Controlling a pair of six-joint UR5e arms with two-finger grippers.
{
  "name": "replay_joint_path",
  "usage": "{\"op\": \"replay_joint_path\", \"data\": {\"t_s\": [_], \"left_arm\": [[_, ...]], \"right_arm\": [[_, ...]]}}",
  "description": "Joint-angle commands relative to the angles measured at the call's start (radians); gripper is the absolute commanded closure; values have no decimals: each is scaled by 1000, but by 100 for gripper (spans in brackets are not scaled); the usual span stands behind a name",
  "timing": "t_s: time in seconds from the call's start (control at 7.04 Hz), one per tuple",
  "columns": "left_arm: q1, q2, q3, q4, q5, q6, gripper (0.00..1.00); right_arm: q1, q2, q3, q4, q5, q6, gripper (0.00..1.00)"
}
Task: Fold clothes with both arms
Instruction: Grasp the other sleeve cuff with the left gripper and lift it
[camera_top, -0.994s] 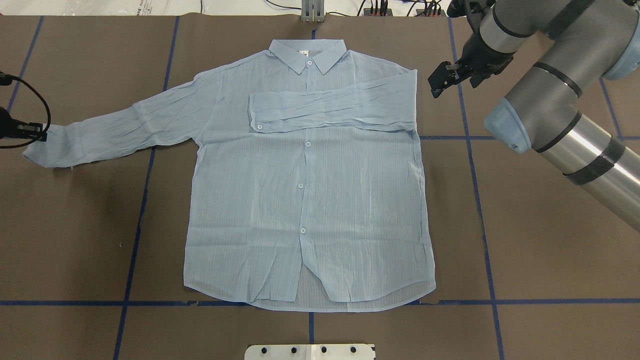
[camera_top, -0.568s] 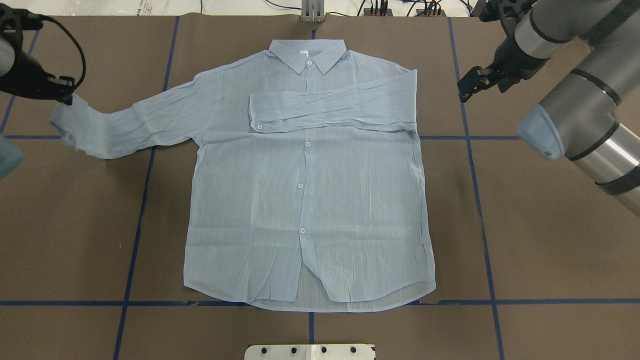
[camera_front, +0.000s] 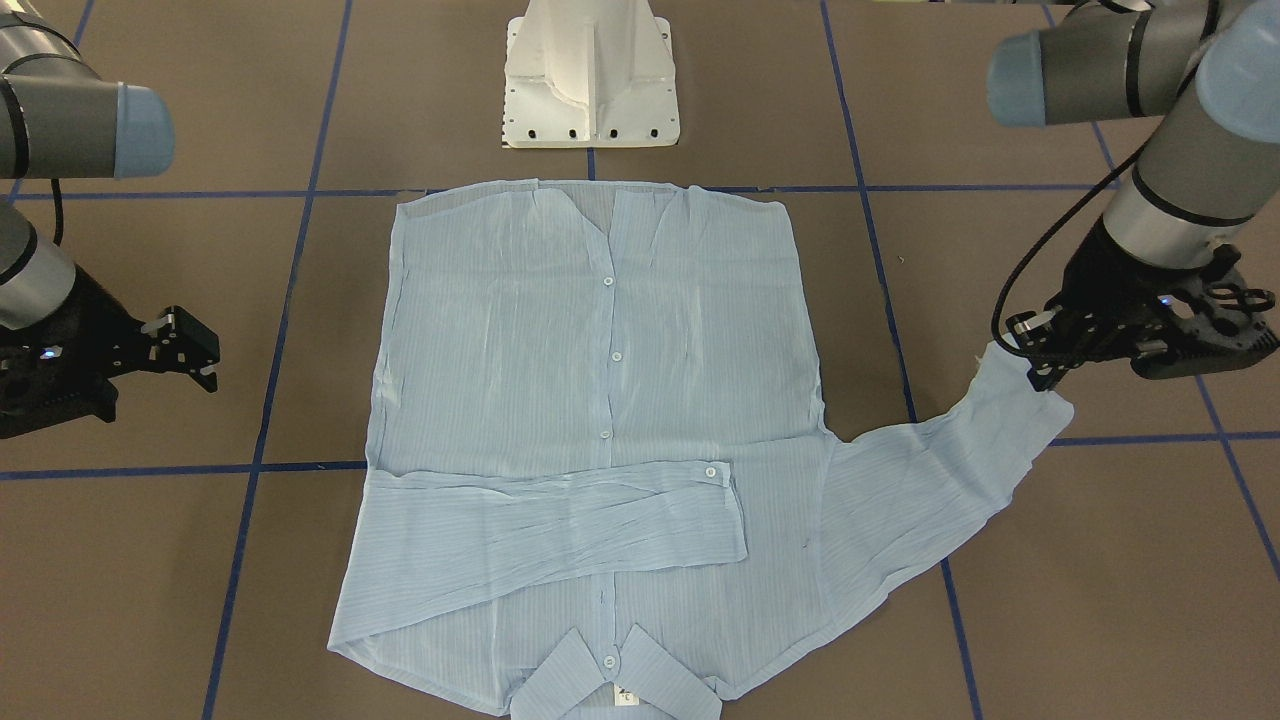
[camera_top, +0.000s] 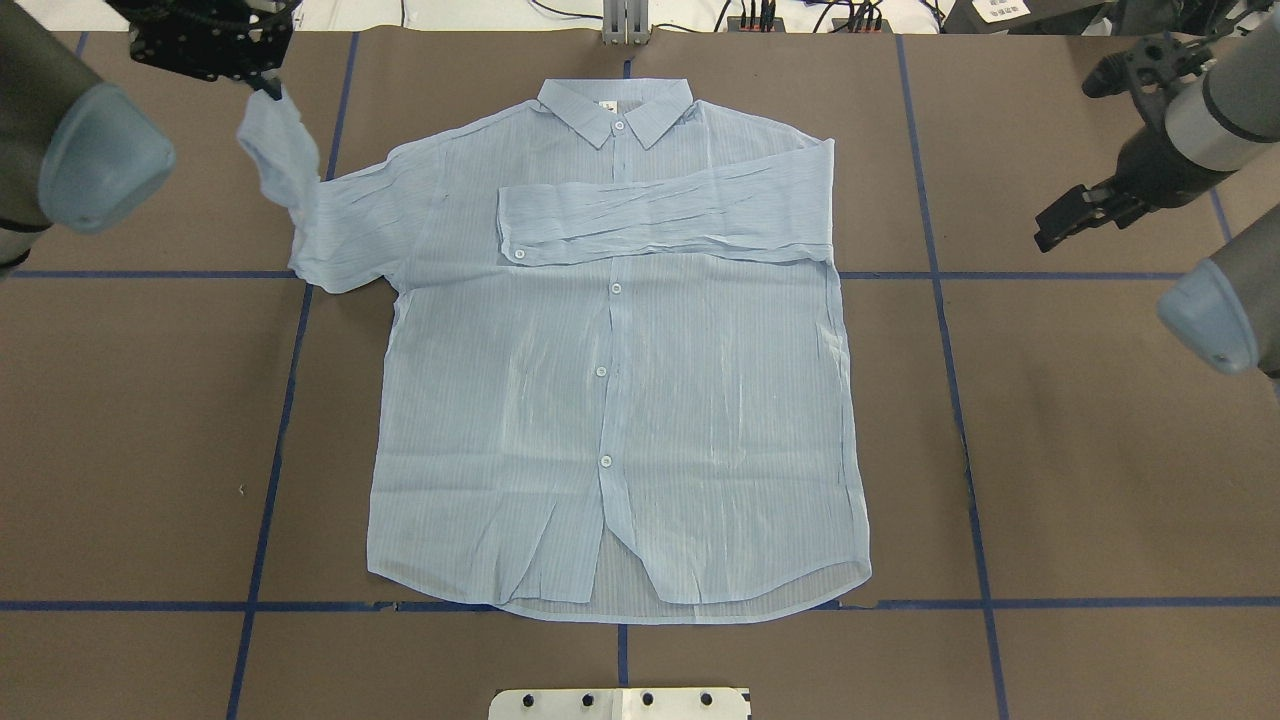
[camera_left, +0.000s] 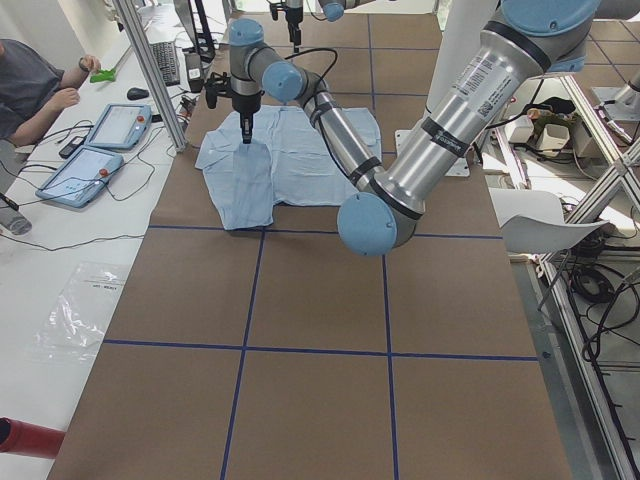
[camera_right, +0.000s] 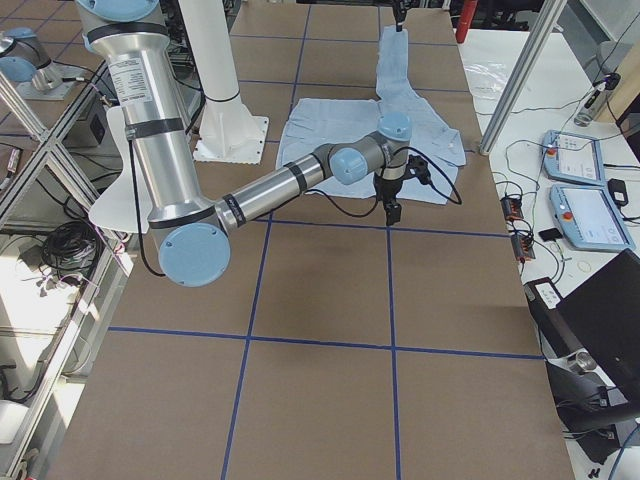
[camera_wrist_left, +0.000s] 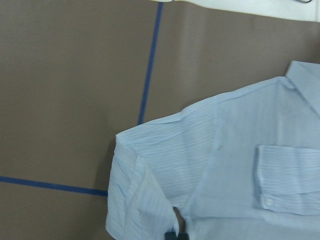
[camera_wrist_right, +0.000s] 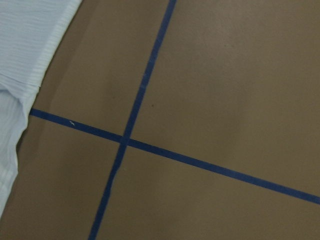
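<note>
Pale-blue finely striped button-up shirt (camera_top: 620, 420) lies flat, front up, mid brown blue-taped worktop (camera_top: 130, 450), with its collar at 12 o'clock as seen from behind the robot. One sleeve (camera_top: 660, 215) lies folded across the chest. Left gripper (camera_top: 265, 82) holds the other cuff (camera_top: 275, 130) raised at 10 o'clock, fingers pinched on it. Right gripper (camera_top: 1048, 232) hangs at 2 o'clock, fingers apart and empty. Judged step: second sleeve fold. The next move calls for carrying the cuff toward 3 o'clock across the chest, then releasing it
</note>
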Motion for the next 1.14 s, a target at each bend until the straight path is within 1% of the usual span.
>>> {"op": "replay_joint_path", "data": {"t_s": [0.0,0.14,0.28,0.71,0.85,0.99], "left_arm": [[6,-148,27,3,-101,-179,100],[41,-198,67,-8,-101,-238,100],[61,-205,102,-75,-101,-293,100],[133,-222,231,-333,-98,-498,100],[182,-266,316,-415,-86,-573,100],[228,-320,424,-509,-36,-635,100]], "right_arm": [[50,-59,9,0,32,-47,0],[51,-61,3,0,32,-47,0],[54,-64,2,0,32,-47,0],[56,-65,-10,-1,27,-49,0],[56,-67,-16,0,27,-49,0],[57,-72,-17,0,27,-49,0]]}}
